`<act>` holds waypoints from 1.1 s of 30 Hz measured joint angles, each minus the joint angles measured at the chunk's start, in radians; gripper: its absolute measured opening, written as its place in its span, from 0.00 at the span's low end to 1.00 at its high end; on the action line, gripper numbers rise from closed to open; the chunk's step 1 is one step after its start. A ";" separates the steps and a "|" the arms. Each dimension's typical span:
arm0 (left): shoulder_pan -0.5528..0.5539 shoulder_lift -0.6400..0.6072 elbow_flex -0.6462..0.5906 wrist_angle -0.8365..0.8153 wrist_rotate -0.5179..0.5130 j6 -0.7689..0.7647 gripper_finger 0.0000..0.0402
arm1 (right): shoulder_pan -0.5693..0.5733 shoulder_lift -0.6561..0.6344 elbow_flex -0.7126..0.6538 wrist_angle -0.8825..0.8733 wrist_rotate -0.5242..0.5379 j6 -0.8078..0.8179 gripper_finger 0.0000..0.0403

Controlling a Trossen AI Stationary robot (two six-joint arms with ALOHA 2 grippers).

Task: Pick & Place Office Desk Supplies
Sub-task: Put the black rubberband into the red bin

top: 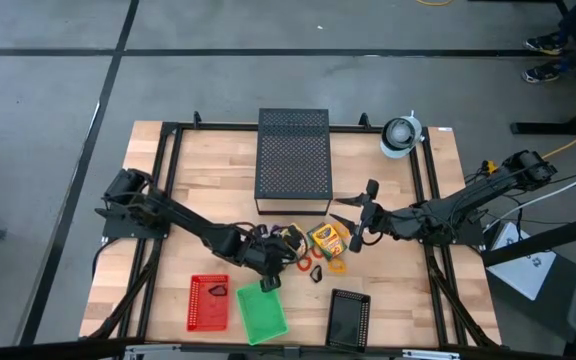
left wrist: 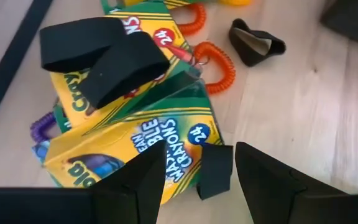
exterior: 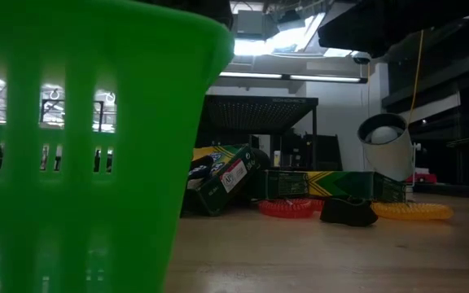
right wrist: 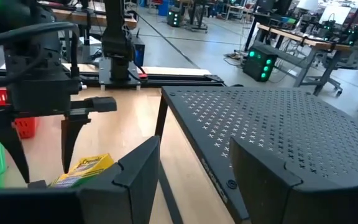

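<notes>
While both hands (top: 268, 268) (top: 353, 222) gape empty, crayon boxes (top: 326, 238), rings (top: 302, 263) and clip (top: 317, 274) wait unsorted beside the bins (top: 264, 313).

A pale wooden counter (top: 218, 170) carries everything. At its far edge stands a black perforated box (top: 293, 160), with a white cup (top: 400, 136) near the far right corner. Crayon boxes (top: 326, 238), coiled rings (top: 304, 263) and a black clip (top: 317, 273) cluster mid-counter. Along the near edge lie a red basket (top: 207, 302), a green basket (top: 262, 313) and a small black tray (top: 348, 318).
</notes>
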 joint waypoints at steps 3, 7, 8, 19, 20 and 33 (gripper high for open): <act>-0.011 0.012 0.001 0.011 -0.002 -0.025 0.47 | 0.000 0.000 0.000 0.000 -0.023 0.004 0.49; -0.024 0.033 0.001 0.010 0.009 -0.050 0.47 | 0.000 0.000 0.000 0.000 -0.049 0.025 0.49; -0.026 0.034 0.001 0.003 0.009 -0.052 0.47 | 0.000 0.000 0.000 0.000 -0.049 0.026 0.49; -0.028 0.076 0.001 0.008 0.011 -0.074 0.47 | 0.000 0.000 0.000 0.000 -0.049 0.029 0.49; -0.026 0.082 0.001 0.008 0.012 -0.075 0.47 | 0.000 0.000 0.000 0.000 -0.049 0.029 0.49; -0.003 0.079 0.000 -0.010 0.037 0.020 0.21 | 0.000 0.000 0.000 0.000 -0.049 0.029 0.49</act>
